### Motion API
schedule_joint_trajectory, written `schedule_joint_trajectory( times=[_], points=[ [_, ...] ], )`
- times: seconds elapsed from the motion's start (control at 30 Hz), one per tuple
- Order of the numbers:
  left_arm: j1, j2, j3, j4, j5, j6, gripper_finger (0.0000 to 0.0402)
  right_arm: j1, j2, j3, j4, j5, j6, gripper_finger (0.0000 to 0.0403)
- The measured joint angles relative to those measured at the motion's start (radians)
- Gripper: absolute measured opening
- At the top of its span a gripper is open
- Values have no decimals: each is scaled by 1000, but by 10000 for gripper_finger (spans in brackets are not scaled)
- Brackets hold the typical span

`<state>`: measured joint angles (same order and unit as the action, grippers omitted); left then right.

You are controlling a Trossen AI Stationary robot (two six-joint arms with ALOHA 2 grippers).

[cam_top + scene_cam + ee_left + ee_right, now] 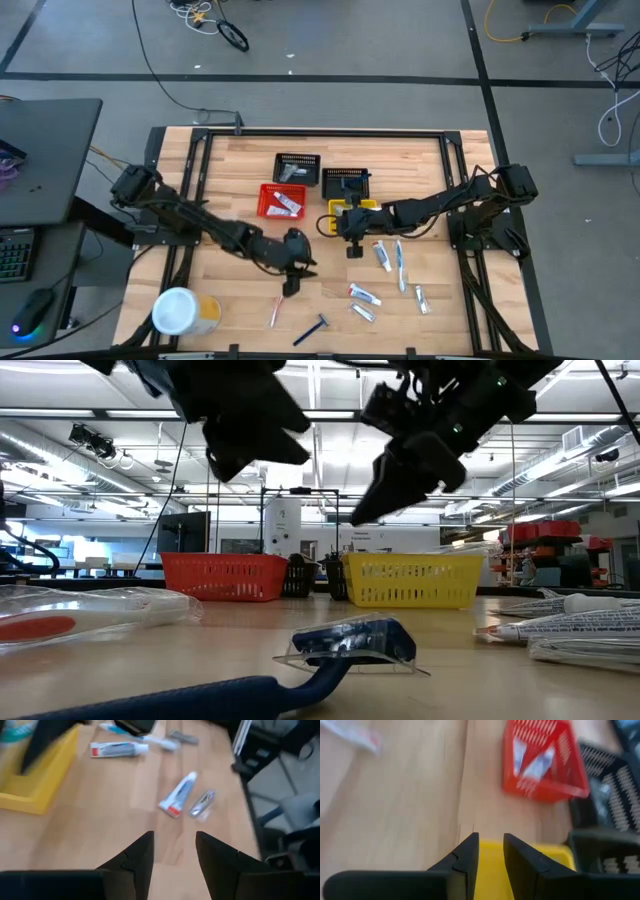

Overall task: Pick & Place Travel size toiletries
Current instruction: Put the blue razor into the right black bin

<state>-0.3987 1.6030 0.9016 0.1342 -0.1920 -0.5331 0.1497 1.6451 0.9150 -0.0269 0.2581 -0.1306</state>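
Several travel size toiletries lie loose across the table's near middle and right: white tubes (382, 255) (365, 294), a white-blue toothbrush (400, 265), a pink toothbrush (273, 312) and a dark blue razor (312, 328). My left gripper (305, 268) hovers open above bare table left of the tubes, pointing toward a tube (177, 795) and a foil packet (202, 802), with nothing between its fingers (172, 855). My right gripper (338, 222) hangs over the yellow basket (492, 870), its fingers apart and nothing seen between them.
A red basket (280, 200) holding tubes and two black baskets (298, 168) (347, 182) stand at mid-table, behind and beside the yellow basket (352, 212). A white-and-yellow canister (180, 310) lies at the near left corner. Bare wood shows at the table's left and far parts.
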Motion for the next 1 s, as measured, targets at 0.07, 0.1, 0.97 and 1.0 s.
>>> schedule_joint_trajectory(
  times=[0.07,0.1,0.97,1.0],
  points=[
    [-45,19,0,39,-52,-56,153,0,0,0,48,0,-28,99],
    [-65,40,1,83,-70,-78,153,0,0,0,66,-1,-41,99],
    [-314,510,698,-681,-192,-497,153,-18,0,0,59,1,-283,99],
    [-317,515,698,-659,-180,-523,153,-21,0,0,53,1,-295,99]
  ],
)
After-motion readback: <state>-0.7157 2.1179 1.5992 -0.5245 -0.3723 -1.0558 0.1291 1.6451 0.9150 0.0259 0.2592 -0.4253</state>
